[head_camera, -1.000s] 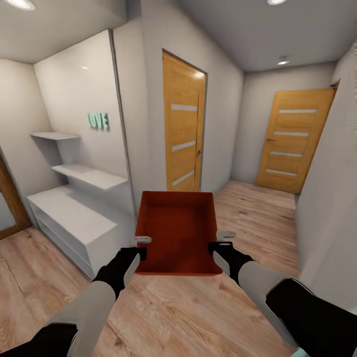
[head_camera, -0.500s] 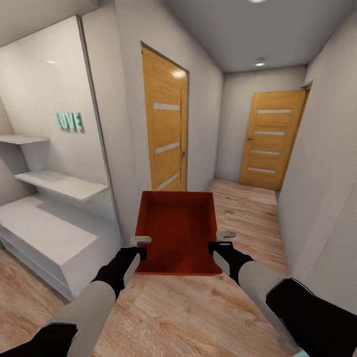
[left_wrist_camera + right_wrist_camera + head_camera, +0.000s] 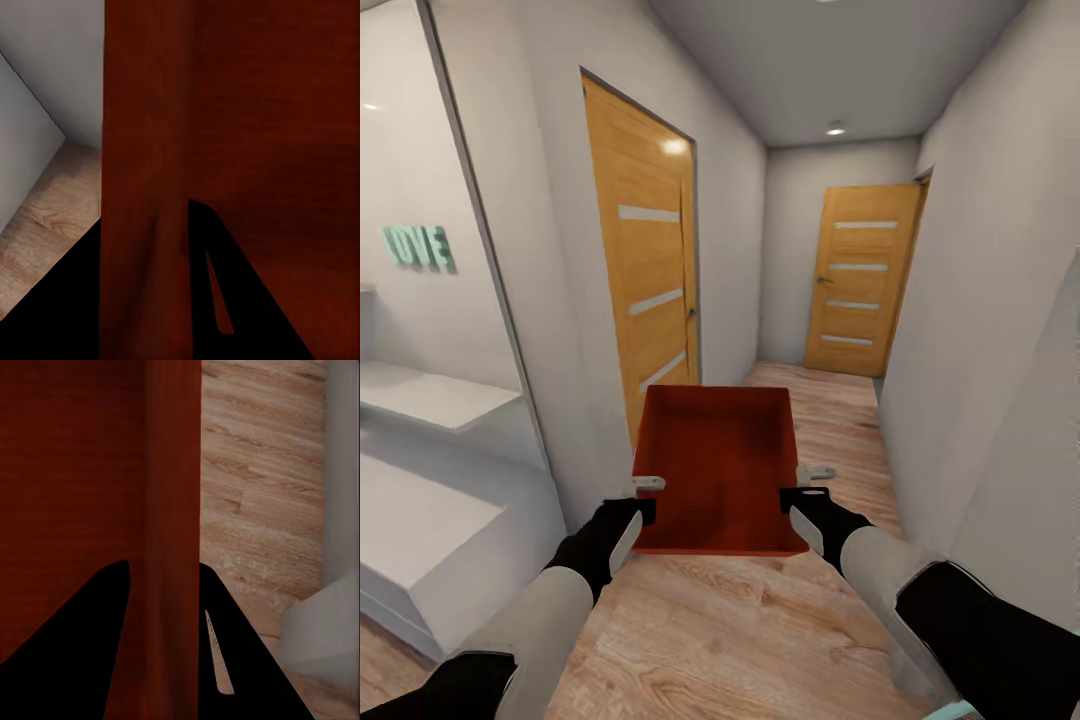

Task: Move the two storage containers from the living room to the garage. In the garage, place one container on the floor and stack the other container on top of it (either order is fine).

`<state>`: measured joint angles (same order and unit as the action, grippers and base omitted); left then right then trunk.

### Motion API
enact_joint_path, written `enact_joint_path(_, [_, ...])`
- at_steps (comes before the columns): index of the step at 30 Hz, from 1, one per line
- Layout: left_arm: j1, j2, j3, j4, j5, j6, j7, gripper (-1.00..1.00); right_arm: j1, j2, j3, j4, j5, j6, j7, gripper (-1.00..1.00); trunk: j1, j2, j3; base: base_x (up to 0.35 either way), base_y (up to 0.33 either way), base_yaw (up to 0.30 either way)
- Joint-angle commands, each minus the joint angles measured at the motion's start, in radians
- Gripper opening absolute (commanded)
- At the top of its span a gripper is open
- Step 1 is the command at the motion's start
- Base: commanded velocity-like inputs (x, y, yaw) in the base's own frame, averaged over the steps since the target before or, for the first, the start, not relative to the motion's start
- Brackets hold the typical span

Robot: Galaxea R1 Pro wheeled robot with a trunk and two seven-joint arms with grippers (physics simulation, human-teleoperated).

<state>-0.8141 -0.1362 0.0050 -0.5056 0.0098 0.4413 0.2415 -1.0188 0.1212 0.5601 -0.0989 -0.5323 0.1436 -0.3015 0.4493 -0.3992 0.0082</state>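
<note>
I carry one orange-red storage container (image 3: 718,470) level in front of me, open side up and with nothing inside. My left gripper (image 3: 644,497) is shut on its left wall, and my right gripper (image 3: 806,487) is shut on its right wall. The left wrist view has the red wall (image 3: 142,187) running between two dark fingers (image 3: 247,300). In the right wrist view the same kind of wall (image 3: 172,510) sits pinched between the fingers (image 3: 240,660). Light wood plank floor (image 3: 760,620) lies beneath the bin.
I face a narrow hallway with grey-white walls. An orange wooden door (image 3: 645,270) stands closed on the left, another door (image 3: 860,280) closes the far end. White shelving (image 3: 420,480) with teal letters (image 3: 420,245) is at the left. The right wall (image 3: 1000,400) is close.
The whole view has swung right and advanced: shelves slid left, the hallway and far door now sit ahead. The container and both grippers hold the same pose.
</note>
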Motion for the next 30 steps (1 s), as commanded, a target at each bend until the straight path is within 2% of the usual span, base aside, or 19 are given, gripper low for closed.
enact_joint_path(1, [0.0,-0.003,0.004,0.001,0.03,0.002,0.006,-1.0,0.0,0.0,0.078,-0.002,0.021,-0.064,-0.097,-1.0,0.001,-0.001,0.0,0.2,0.0,-0.242])
enact_joint_path(10, [0.0,-0.002,0.004,0.002,0.03,0.002,0.006,-1.0,0.0,0.0,0.078,-0.003,0.021,-0.064,-0.097,-1.0,0.001,-0.001,0.0,0.225,0.021,-0.242])
enact_joint_path(30, [0.0,-0.002,0.004,0.003,0.03,0.002,0.006,-1.0,0.0,0.0,0.078,-0.002,0.022,-0.064,-0.097,-1.0,0.001,-0.001,0.0,0.299,0.136,-0.242])
